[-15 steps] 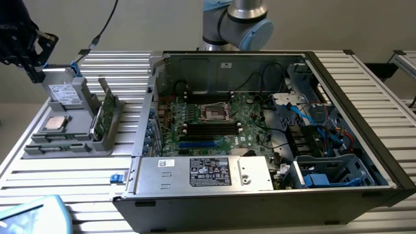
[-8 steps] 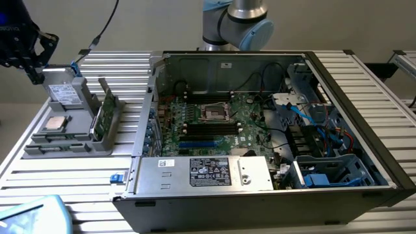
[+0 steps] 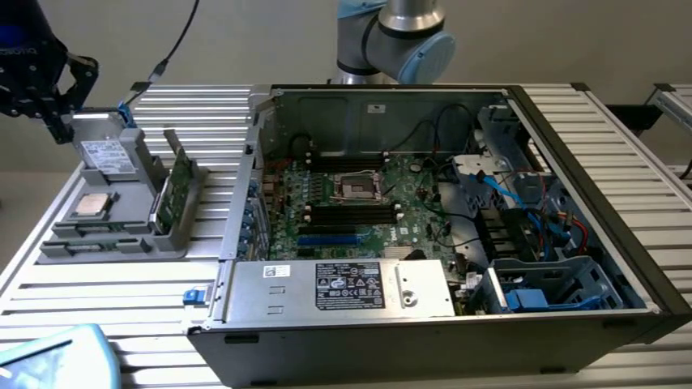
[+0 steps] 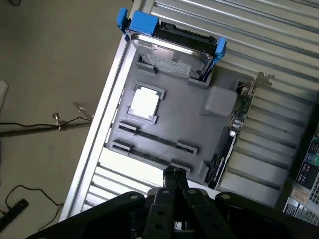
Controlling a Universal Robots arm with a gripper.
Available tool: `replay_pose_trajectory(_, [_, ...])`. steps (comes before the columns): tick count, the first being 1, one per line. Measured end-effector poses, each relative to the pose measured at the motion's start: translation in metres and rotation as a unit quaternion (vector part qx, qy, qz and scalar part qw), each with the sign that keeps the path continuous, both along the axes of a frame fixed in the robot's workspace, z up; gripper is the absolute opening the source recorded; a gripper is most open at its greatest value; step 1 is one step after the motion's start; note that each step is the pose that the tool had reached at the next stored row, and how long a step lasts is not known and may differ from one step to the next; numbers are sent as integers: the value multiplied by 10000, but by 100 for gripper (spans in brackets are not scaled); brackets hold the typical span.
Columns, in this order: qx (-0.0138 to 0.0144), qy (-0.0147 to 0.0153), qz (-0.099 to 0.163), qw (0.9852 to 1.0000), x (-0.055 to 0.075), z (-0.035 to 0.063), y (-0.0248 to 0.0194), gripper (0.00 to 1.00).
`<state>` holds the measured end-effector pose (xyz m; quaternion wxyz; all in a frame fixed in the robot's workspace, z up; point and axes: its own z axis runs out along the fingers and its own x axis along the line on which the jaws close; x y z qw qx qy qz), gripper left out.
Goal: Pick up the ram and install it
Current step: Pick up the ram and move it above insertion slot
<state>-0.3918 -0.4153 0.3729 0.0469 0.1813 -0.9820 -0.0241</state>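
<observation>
My gripper [image 3: 52,121] hangs high over the exterior view's left side, above a grey parts tray [image 3: 130,243]. The black fingertips [image 4: 174,175] are pressed together, shut with nothing between them, over the tray's [image 4: 199,124] slotted end. I cannot make out the ram for certain. The tray's two long slots [image 4: 155,139] show as thin dark lines. The open computer case [image 3: 605,243] sits at the exterior view's right, with its motherboard [image 3: 368,203] and black memory slots [image 3: 348,214] exposed.
The tray also holds a silver drive with blue tabs [image 4: 172,52], a square processor chip [image 4: 144,103] and a green card with a metal bracket [image 3: 178,193] standing on edge. Cables lie on the floor [image 4: 30,124] beside the slatted table [image 3: 108,292].
</observation>
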Motion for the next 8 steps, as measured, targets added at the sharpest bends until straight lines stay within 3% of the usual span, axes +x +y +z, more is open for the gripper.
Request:
replay_pose_trajectory(4, [30, 0, 359, 9993, 0, -14, 0, 11])
replay_pose_trajectory(8, [60, 1, 729, 9973, 0, -25, 0, 11])
